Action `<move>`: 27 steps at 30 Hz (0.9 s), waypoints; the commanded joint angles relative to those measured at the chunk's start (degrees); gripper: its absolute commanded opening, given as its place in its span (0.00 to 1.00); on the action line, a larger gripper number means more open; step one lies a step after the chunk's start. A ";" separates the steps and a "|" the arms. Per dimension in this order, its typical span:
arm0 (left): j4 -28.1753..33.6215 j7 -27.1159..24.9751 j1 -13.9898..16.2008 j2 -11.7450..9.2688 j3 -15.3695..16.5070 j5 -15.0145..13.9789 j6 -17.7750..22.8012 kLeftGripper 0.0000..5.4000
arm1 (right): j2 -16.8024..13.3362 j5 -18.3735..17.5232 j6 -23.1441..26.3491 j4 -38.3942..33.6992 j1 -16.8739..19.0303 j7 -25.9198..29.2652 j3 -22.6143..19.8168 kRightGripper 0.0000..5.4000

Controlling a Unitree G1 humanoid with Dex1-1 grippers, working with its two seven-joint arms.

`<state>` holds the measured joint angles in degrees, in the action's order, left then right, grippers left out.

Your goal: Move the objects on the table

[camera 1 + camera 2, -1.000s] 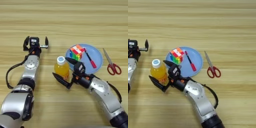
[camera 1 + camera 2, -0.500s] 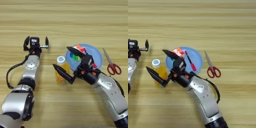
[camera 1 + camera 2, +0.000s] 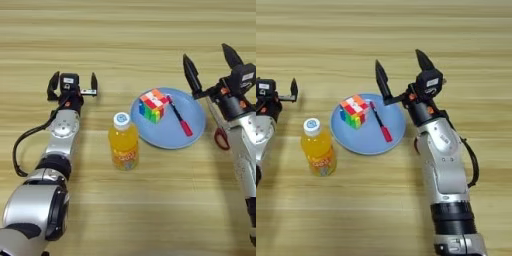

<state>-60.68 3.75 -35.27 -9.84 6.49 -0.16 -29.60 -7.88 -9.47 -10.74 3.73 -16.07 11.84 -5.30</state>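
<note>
Bottle (image 3: 123, 142) of orange juice stands upright on the table (image 3: 125, 30), just left of a blue plate (image 3: 192, 130). On the plate lie the puzzle cube (image 3: 153, 105) and the red-and-black pen (image 3: 179, 116), side by side. Red-handled scissors (image 3: 219, 131) sit beyond the plate's right rim, partly hidden by the right arm. Right gripper (image 3: 399, 67) hovers above the plate's far right edge, fingers spread wide, holding nothing. Left gripper (image 3: 71, 85) rests at the left, open and empty.

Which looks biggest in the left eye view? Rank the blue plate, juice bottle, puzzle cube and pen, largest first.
1. Blue plate
2. Juice bottle
3. Puzzle cube
4. Pen, thin, though longer than the cube is wide

All sit at similar distance, so the order seems reliable.
</note>
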 commanded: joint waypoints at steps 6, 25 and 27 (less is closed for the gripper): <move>-0.34 -0.21 -1.00 -0.38 -0.13 0.64 0.17 1.00 | -5.82 7.51 -1.80 22.90 -7.82 -11.64 -5.86 1.00; 56.45 -16.68 21.42 -3.63 -2.54 -10.71 16.71 1.00 | -3.90 9.44 -4.60 29.37 -10.38 -12.56 -3.03 1.00; 61.36 -20.01 23.93 -5.53 -1.85 -13.55 20.09 1.00 | -3.71 9.62 -4.59 29.42 -10.47 -12.78 -2.84 1.00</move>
<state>-6.37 -12.06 -14.98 -12.24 4.38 -9.99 -14.59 -12.17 -0.22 -15.17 32.66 -25.24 -0.37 -8.50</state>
